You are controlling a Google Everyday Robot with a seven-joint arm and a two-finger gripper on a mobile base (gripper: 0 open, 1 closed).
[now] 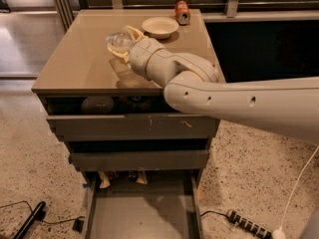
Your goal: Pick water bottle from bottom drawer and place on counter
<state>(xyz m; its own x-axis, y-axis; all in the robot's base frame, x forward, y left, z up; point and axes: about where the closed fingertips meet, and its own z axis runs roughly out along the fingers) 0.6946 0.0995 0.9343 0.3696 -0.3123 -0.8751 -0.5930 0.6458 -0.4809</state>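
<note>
Beige desk [84, 66] on grey cabinet [129, 128]: end effector [122, 45] pinches water bottle [116, 40] low over it, at 8 o'clock from bowl [159, 28]. Open bottom drawer [144, 215] shows no bottle. Pick looks done; left: set down, release.

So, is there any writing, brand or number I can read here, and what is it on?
No text here can be read.
Can: its print is too blurred to read.
Bottle, gripped by the end effector over the counter: no label shows.
Bowl and bottom drawer: no marks visible.
</note>
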